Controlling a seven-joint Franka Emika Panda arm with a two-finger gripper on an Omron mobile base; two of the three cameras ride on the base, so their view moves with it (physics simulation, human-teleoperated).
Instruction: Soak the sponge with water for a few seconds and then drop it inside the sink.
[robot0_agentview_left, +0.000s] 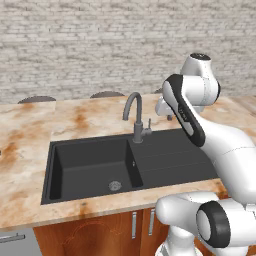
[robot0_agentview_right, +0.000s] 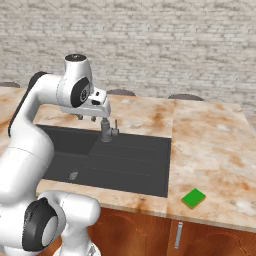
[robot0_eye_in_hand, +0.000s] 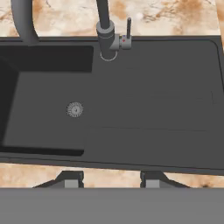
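Sponge (robot0_agentview_right: 193, 198): flat bright green block on the table (robot0_agentview_right: 215, 150), at 4 o'clock from the sink (robot0_agentview_right: 130, 167); claw (robot0_agentview_right: 86, 118) open, empty.

A kitchen: a matte black sink (robot0_agentview_left: 165, 155) with a curved grey faucet (robot0_agentview_left: 134, 117) is set into a marble-patterned bench (robot0_agentview_right: 210, 145), wooden cabinet doors (robot0_agentview_left: 100, 232) below it and a pale brick wall (robot0_agentview_left: 90, 45) behind it.
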